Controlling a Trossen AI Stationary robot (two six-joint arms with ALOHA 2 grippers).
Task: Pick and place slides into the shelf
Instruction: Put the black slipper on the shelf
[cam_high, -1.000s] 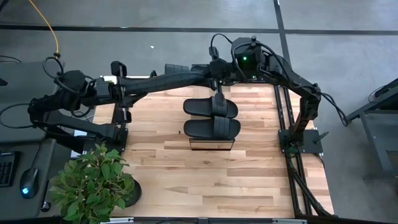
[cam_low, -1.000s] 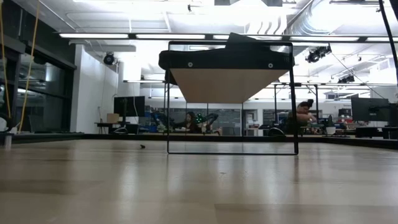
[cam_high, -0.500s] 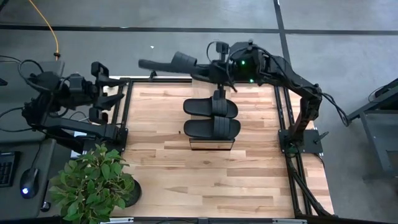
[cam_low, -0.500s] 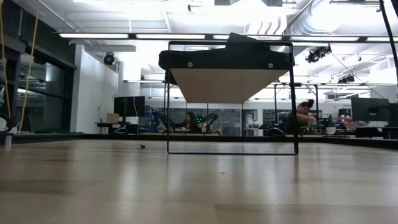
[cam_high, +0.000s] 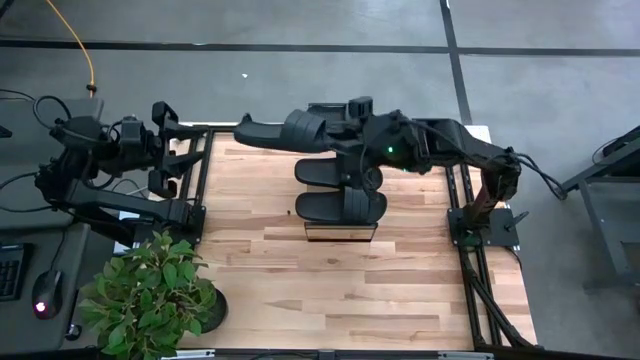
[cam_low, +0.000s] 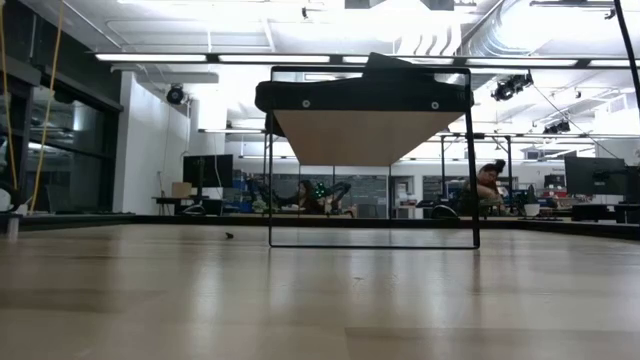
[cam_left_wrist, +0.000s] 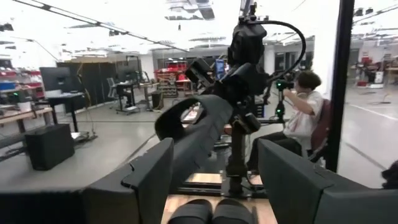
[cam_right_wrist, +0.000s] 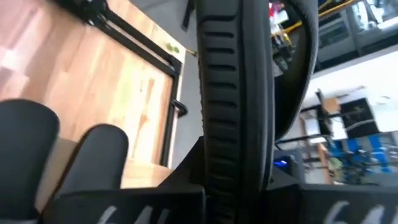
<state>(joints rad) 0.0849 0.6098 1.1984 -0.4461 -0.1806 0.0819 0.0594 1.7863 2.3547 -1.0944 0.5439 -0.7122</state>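
Observation:
My right gripper (cam_high: 352, 125) is shut on a black slide (cam_high: 290, 128), held in the air over the table's far part, above the shelf's far left corner. Two more slides (cam_high: 338, 172) (cam_high: 340, 206) lie side by side, soles down, on the shelf's wooden top. The low view shows that top (cam_low: 370, 135) from below, with a slide (cam_low: 365, 95) on it. My left gripper (cam_high: 180, 148) stands open at the table's left edge with nothing between its fingers. In the left wrist view the held slide (cam_left_wrist: 193, 127) shows beyond it. My right gripper pinches the slide's right-hand end (cam_high: 340, 128) between its two fingers. The fingers come from the table's right, slanting a little downward, and lie along the slide. The sole (cam_right_wrist: 233, 93) stands on edge between the fingers, strap (cam_right_wrist: 298, 62) to one side. The slide is lifted clear and reaches toward the left.
A potted plant (cam_high: 150, 295) stands at the table's near left corner. The tabletop (cam_high: 380, 290) in front of the shelf is bare wood. Dark frame rails run along the left (cam_high: 200, 180) and right (cam_high: 455, 190) edges. A seated person (cam_left_wrist: 305, 106) shows in the room beyond.
My left arm has drawn back a little at the table's left edge, leaving the slide with my right gripper. My right gripper has swung the slide toward the near edge and the shelf, rolling its wrist; the slide stays clear of everything.

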